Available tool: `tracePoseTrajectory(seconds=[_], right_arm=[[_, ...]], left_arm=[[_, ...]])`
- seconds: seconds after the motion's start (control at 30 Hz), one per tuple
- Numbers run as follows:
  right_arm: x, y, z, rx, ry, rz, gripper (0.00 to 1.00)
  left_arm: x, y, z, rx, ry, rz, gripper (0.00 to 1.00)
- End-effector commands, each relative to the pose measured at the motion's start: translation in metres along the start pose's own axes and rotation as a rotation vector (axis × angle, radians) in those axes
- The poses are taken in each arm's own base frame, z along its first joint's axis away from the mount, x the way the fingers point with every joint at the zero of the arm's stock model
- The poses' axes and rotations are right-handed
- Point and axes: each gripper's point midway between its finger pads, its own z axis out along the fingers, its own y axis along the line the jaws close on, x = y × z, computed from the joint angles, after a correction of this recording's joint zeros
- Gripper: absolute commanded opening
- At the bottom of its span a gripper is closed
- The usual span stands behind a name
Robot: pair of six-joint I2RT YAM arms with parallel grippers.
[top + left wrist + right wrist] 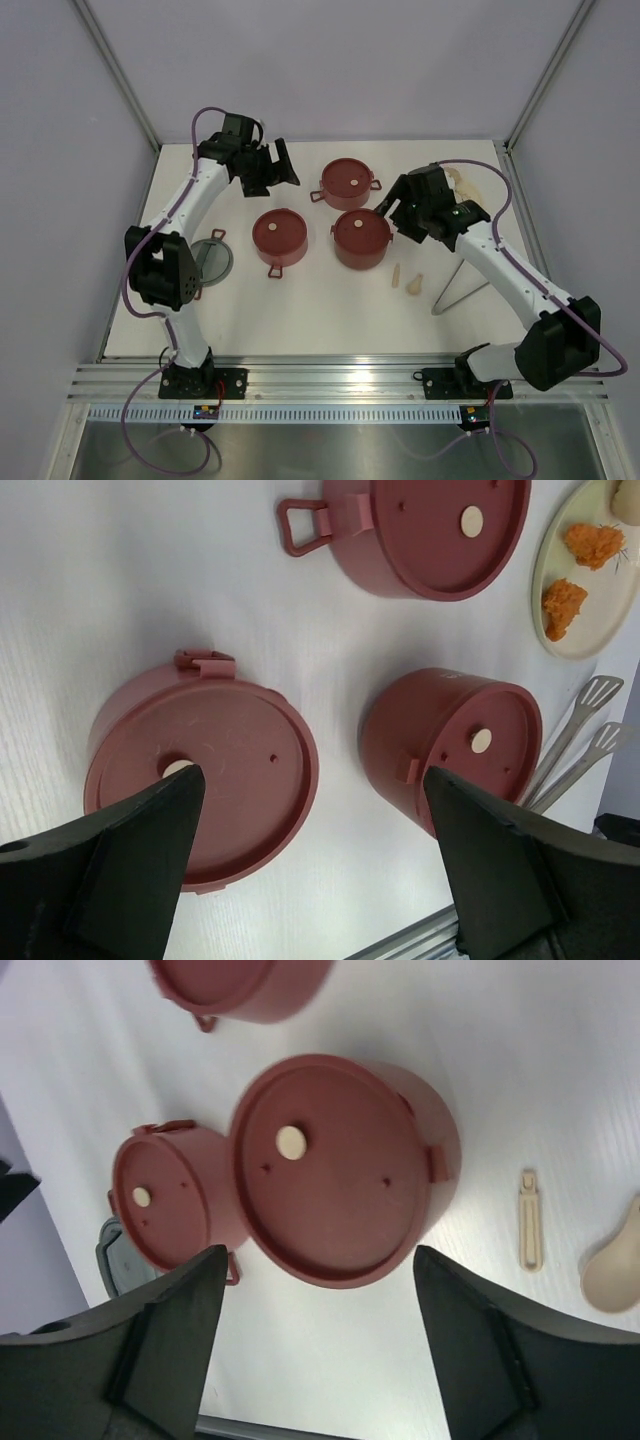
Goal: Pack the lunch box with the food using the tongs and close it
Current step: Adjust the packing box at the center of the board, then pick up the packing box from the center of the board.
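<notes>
The lunch box lies apart as three dark-red bowls, each with a disc lid on: one at the back (pixel 349 183) (pixel 430 530), one on the left (pixel 280 237) (pixel 200 770), one on the right (pixel 361 238) (pixel 345 1170). The grey top lid (pixel 212 260) lies flat further left. Orange food (pixel 592 542) sits on the cream plate (pixel 560 640). The silver tongs (pixel 455 290) (pixel 575 745) lie on the table at the right. My left gripper (pixel 278 172) (pixel 312 772) hangs open above the far left. My right gripper (pixel 395 218) (pixel 320 1252) is open just right of the right bowl, holding nothing.
A small cream clip (pixel 397 277) (pixel 530 1218) and a cream spoon (pixel 414 285) (pixel 615 1270) lie in front of the right bowl. The cream plate (pixel 470 185) is mostly hidden behind my right arm. A metal rail (pixel 340 375) runs along the near edge.
</notes>
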Motion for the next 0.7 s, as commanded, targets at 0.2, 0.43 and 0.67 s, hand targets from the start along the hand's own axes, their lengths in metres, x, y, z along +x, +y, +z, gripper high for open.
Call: tracePoseTrajectory(seconds=[0.2,0.43,0.67], right_arm=[[-0.092,0.059,0.006,-0.135,-0.086,-0.319,0.86],[-0.125,0.078,0.058,-0.265,0.085,-0.323,0.85],[-0.149,0.070,0.115,-0.339,0.141,-0.228,0.85]], left_arm=[[-0.056,-0.037,0.043,0.075,-0.082,-0.008,0.92],[-0.073,-0.050,0.086,0.167,-0.110,-0.066,0.89],[-0.079,-0.048,0.124,0.190,-0.103,-0.085,0.87]])
